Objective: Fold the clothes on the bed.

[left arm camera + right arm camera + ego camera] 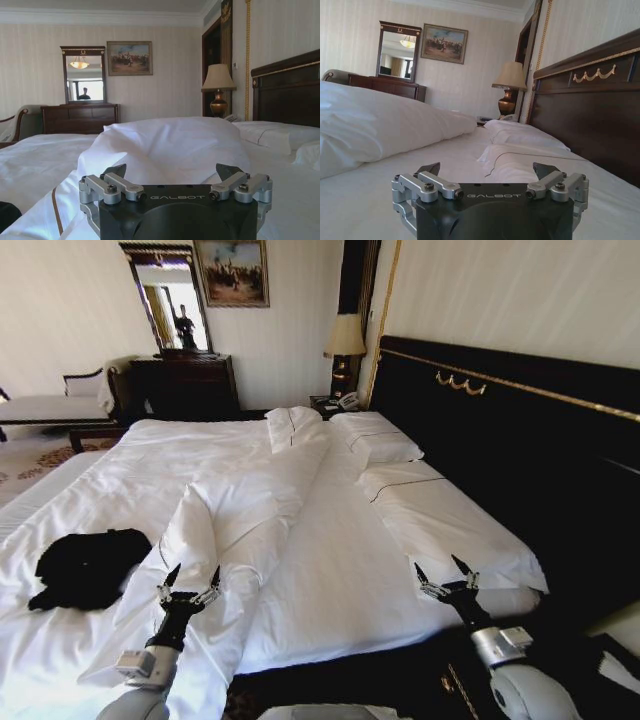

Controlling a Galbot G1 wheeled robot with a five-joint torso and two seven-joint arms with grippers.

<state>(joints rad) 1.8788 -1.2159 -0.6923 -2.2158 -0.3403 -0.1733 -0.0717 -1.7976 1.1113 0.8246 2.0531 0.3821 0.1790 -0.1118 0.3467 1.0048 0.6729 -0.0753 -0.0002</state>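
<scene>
Rumpled white bed point(340, 570), soft crumpled black clothes point(88, 565) at left.

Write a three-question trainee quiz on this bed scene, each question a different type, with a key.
1. True or false: the left end effector is shut on the black T-shirt.
2. Multiple choice: where does the T-shirt lie? A) on a pillow by the headboard; B) bunched on the white duvet, to the robot's left of the left end effector; C) on the dresser.
3. Fill in: the right end effector hovers with its fingers ____ over the bed, on the headboard side.

Key: 1 false, it is open and apart from the shirt; 2 B; 3 open.
</scene>
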